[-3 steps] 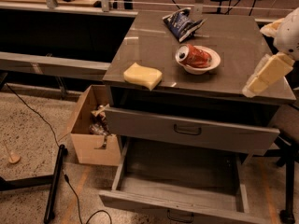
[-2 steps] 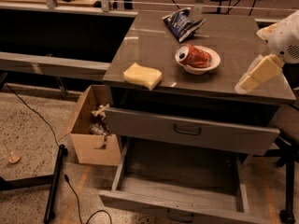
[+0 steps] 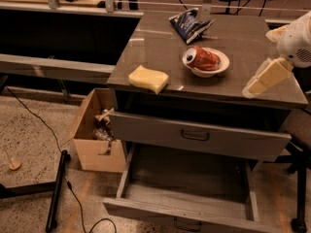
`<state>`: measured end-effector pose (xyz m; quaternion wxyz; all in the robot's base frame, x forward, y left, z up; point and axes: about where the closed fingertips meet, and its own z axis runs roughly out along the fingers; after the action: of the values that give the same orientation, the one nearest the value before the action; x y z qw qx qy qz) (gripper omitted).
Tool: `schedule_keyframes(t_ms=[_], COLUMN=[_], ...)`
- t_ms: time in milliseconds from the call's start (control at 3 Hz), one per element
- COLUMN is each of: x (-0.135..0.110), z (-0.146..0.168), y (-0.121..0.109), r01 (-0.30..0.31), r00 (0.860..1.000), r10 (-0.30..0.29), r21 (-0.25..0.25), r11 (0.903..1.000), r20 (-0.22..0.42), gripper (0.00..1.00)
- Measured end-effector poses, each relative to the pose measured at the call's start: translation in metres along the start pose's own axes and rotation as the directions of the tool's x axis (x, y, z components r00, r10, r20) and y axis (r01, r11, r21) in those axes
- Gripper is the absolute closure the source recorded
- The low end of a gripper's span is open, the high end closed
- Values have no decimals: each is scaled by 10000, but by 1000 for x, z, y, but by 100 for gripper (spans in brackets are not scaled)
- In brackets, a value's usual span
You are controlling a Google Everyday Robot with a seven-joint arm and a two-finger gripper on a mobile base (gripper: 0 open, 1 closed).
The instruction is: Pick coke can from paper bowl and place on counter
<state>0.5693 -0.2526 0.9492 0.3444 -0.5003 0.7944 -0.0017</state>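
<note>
The can (image 3: 203, 58) lies on its side in the bowl (image 3: 221, 67), upper centre-right of the frame, on the counter (image 3: 155, 42). The gripper (image 3: 266, 77) hangs at the right edge, right of the bowl and apart from it. I cannot tell its opening or any hold.

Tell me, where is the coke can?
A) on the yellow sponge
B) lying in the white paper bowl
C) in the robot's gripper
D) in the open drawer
B: the coke can lies on its side in the paper bowl, while the gripper hangs apart from it at the counter's right edge.
</note>
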Motion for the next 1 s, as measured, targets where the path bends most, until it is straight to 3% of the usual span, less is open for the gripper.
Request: schedule_keyframes(t_ms=[333, 667, 1000], x=[-22, -49, -70], z=[22, 41, 62], y=[-4, -11, -10], r01=[128, 492, 936], r00=[9962, 9837, 9686], r10=[-146, -546, -947], r21=[215, 360, 159], r11=[9997, 9981, 9955], r20=[858, 1711, 2300], gripper=[0, 0, 0])
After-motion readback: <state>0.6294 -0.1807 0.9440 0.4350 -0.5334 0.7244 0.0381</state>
